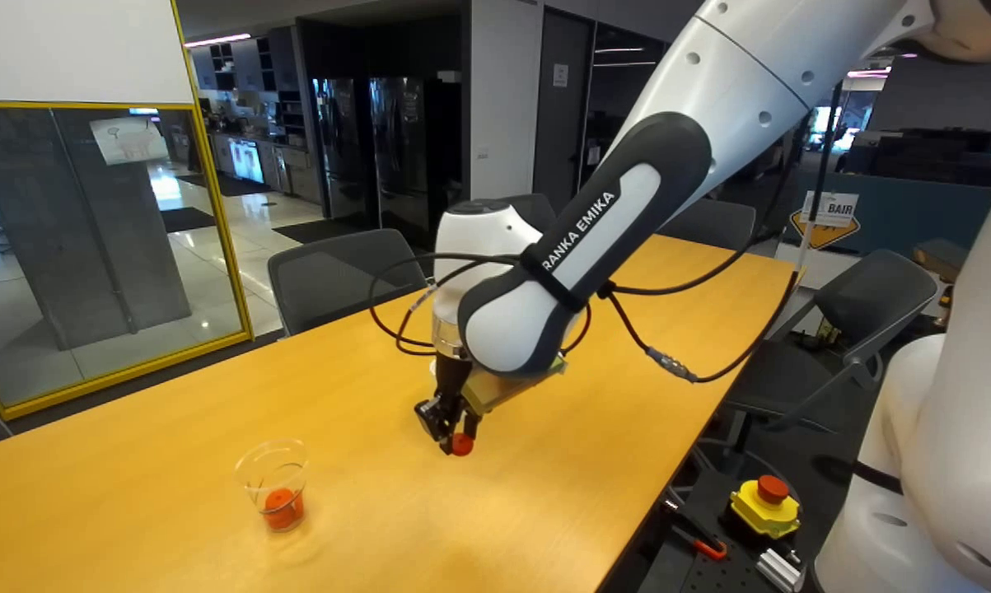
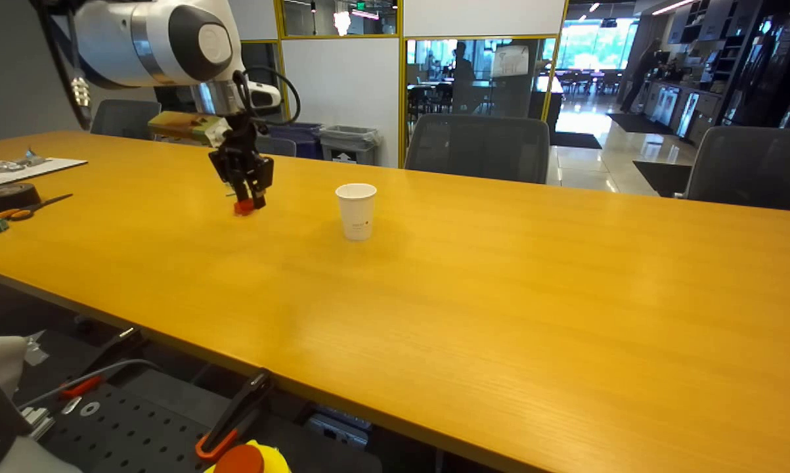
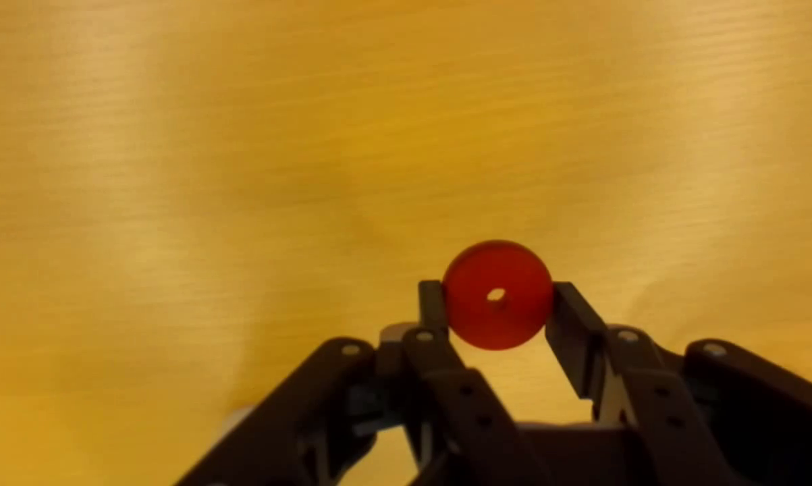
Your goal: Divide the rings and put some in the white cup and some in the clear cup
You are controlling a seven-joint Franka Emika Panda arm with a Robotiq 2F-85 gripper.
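By the fingers (image 3: 432, 304), parted only by its width, a red ring (image 3: 497, 325) was gripped at opposite edges, with the white paper cup (image 2: 356, 213), near to its right in an exterior view, judged the less likely target, red-orange rings (image 1: 283, 509) being already held in the clear plastic cup (image 1: 273, 471).

This is an office doubling as a robotics lab, with a kitchen area. Counted from the centre of an exterior view, a yellow-framed glass partition (image 1: 108, 239) stands at nine o'clock, dark refrigerators (image 1: 400, 140) at eleven, a robot arm (image 1: 660, 156) between one and two, a "BAIR" sign (image 1: 833, 210) between two and three. Mesh-backed chairs (image 2: 477, 148) stand along the long table (image 2: 500, 295). In an exterior view, a grey bin (image 2: 352, 144) stands at eleven o'clock, a kitchen counter (image 2: 703, 102) at two, a perforated plate (image 2: 125, 420) at eight.
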